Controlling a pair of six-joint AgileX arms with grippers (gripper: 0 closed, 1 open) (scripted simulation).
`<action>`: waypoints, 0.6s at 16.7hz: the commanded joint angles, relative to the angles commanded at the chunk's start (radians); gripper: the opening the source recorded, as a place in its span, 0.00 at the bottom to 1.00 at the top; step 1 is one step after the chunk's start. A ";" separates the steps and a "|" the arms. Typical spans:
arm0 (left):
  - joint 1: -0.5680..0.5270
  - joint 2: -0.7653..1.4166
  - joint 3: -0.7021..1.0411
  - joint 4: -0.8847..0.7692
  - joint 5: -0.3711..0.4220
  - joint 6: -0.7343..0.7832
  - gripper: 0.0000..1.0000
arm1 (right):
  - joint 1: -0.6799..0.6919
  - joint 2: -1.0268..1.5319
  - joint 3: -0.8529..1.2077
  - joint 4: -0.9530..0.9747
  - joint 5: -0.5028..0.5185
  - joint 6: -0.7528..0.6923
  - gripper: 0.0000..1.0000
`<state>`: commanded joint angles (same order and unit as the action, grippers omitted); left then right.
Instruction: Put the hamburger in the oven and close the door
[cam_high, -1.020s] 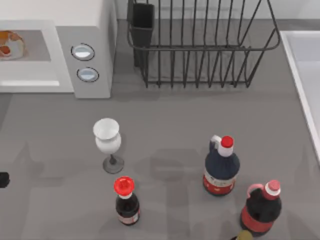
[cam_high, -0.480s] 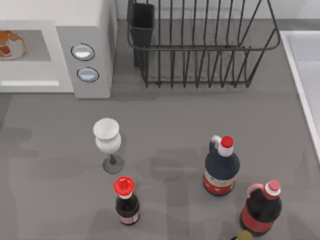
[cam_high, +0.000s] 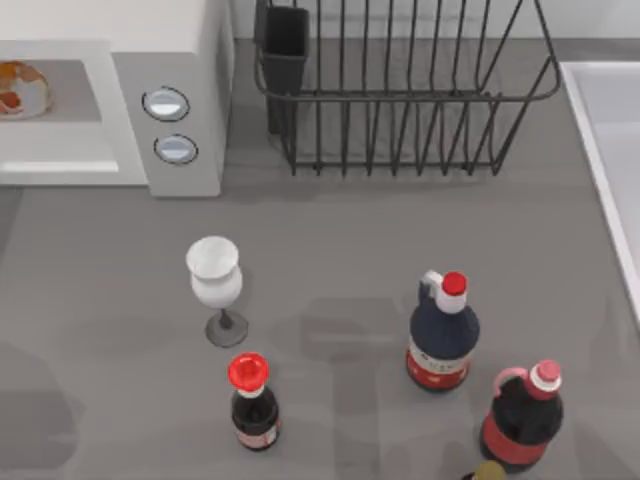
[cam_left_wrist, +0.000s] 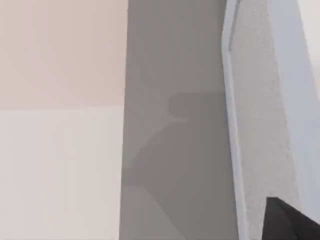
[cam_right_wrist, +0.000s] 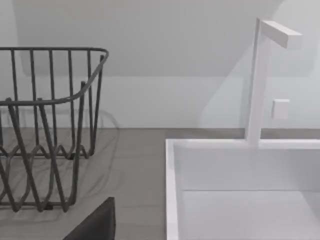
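The white oven (cam_high: 170, 60) stands at the table's far left with its grey inside showing. Inside it, cut by the top view's left edge, lies the orange-tan hamburger (cam_high: 22, 88). Two silver knobs (cam_high: 166, 103) sit on the oven's side panel. In the left wrist view a white flat panel with a pale frame, which looks like the door (cam_left_wrist: 265, 110), stands close beside grey table. A dark part of my left gripper (cam_left_wrist: 287, 222) shows next to that panel. A dark part of my right gripper (cam_right_wrist: 95, 225) shows near the dish rack.
A black wire dish rack (cam_high: 400, 90) stands behind the table's middle, and a white sink (cam_high: 610, 150) with a faucet (cam_right_wrist: 260, 80) lies at the right. A white wine glass (cam_high: 215, 285) and three red-capped dark bottles (cam_high: 442, 335) stand in the front half.
A dark bit of my left arm at the top view's left edge has moved out of that view. Its shadow on the table has slid toward the front left corner. The hamburger has stayed in the oven.
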<state>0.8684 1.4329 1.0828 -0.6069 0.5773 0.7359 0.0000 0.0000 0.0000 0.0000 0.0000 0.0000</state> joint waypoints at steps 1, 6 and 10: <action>0.036 0.078 0.052 -0.034 0.018 0.034 0.00 | 0.000 0.000 0.000 0.000 0.000 0.000 1.00; 0.160 0.309 0.266 -0.142 0.082 0.162 0.00 | 0.000 0.000 0.000 0.000 0.000 0.000 1.00; 0.184 0.331 0.316 -0.160 0.096 0.191 0.00 | 0.000 0.000 0.000 0.000 0.000 0.000 1.00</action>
<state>1.0521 1.7642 1.3989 -0.7668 0.6731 0.9265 0.0000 0.0000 0.0000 0.0000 0.0000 0.0000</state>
